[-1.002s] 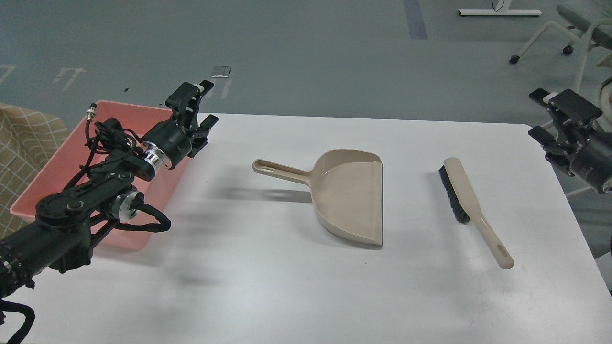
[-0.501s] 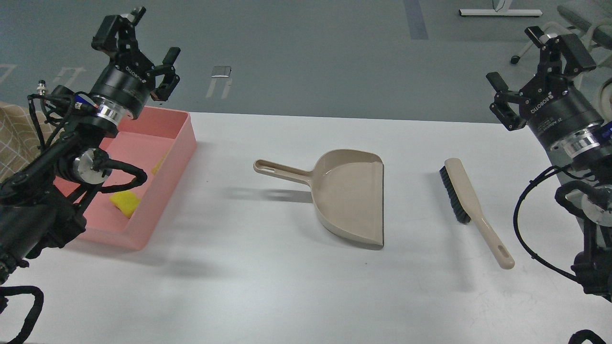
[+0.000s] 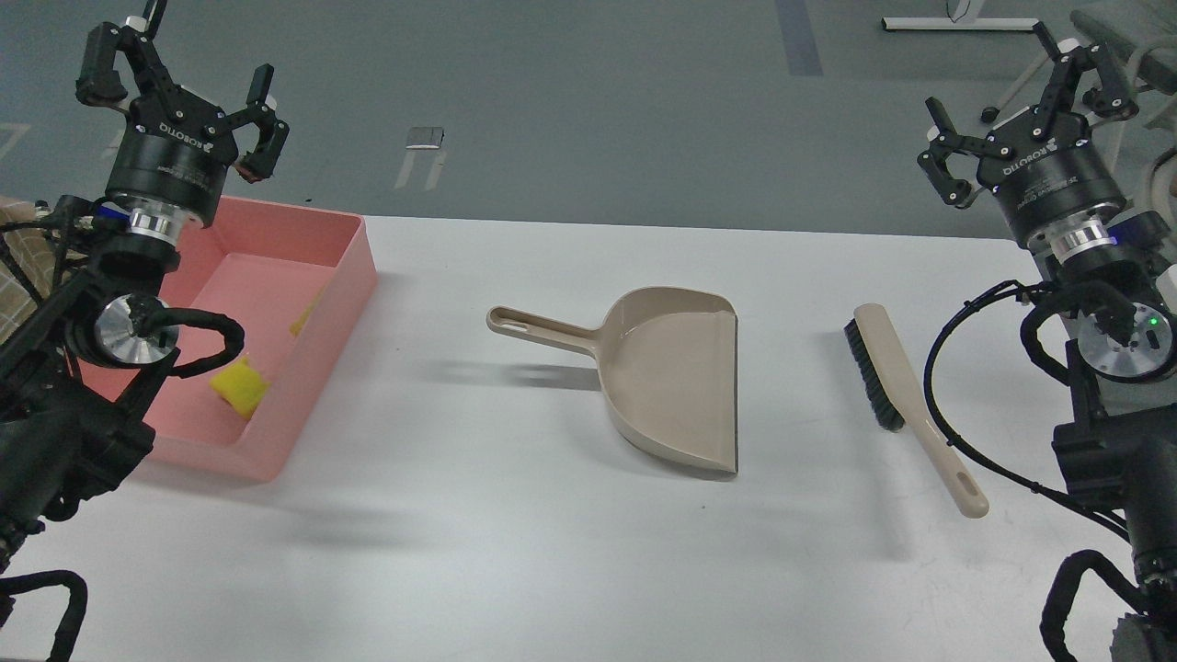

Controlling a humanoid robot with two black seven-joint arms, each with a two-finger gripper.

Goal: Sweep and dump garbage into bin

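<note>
The pink bin (image 3: 340, 276) stands at the table's left edge. A yellow sponge piece (image 3: 241, 388) lies inside it near the front, and a thin yellowish scrap (image 3: 307, 314) leans against its right wall. The beige dustpan (image 3: 671, 372) lies empty in the middle of the table, handle pointing left. The beige brush (image 3: 906, 395) with black bristles lies to its right. My left gripper (image 3: 175, 69) is open and empty, raised above the bin's far left corner. My right gripper (image 3: 1021, 87) is open and empty, raised past the table's far right corner.
The white table (image 3: 552, 552) carries only the bin, dustpan and brush. A checked cloth (image 3: 14, 244) lies left of the bin. A chair frame (image 3: 1103, 64) stands on the grey floor at far right.
Both arms have swung up, the left one outward and the right one inward. The left gripper rose from over the bin, uncovering the scraps inside. The dustpan and brush have not moved.
</note>
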